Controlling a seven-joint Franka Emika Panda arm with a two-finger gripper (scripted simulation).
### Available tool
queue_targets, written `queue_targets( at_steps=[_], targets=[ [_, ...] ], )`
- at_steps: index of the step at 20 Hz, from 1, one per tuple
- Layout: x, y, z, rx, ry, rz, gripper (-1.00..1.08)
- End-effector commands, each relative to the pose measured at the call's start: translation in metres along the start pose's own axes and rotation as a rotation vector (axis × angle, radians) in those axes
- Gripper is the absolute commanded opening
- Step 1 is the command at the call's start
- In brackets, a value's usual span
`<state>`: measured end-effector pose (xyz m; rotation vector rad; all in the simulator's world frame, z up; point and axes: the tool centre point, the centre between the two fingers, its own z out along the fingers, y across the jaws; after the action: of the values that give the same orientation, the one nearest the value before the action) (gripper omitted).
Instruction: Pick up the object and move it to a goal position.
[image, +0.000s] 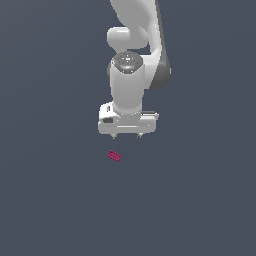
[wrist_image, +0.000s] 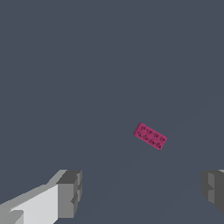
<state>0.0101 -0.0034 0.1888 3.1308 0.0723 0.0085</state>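
In the exterior view, the white two-fingered gripper (image: 127, 135) hangs above a plain slate-grey floor (image: 50, 200), and the tiny magenta-pink rectangular block (image: 114, 156) lies tilted at about its seven o'clock, apart from the fingertips, perhaps slightly nearer the camera. In the wrist view, the block (wrist_image: 150, 136) lies skewed between widely spread grey finger pads (wrist_image: 70, 194), untouched, bare floor along every edge.

The exterior view looks down from high, far off, at the arm (image: 132, 75). The wrist view looks down, nearer. Both share the block (image: 114, 156) (wrist_image: 150, 136).
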Motion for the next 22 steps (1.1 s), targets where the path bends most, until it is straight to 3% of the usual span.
queue_targets(
  at_steps=[1,12,22],
  targets=[
    [0.0,0.0,0.0,0.0,-0.001,0.002,1.0],
    [0.001,0.005,0.009,-0.003,-0.002,-0.068,1.0],
    [0.001,0.018,0.032,-0.008,-0.006,-0.254,1.0]
  ],
)
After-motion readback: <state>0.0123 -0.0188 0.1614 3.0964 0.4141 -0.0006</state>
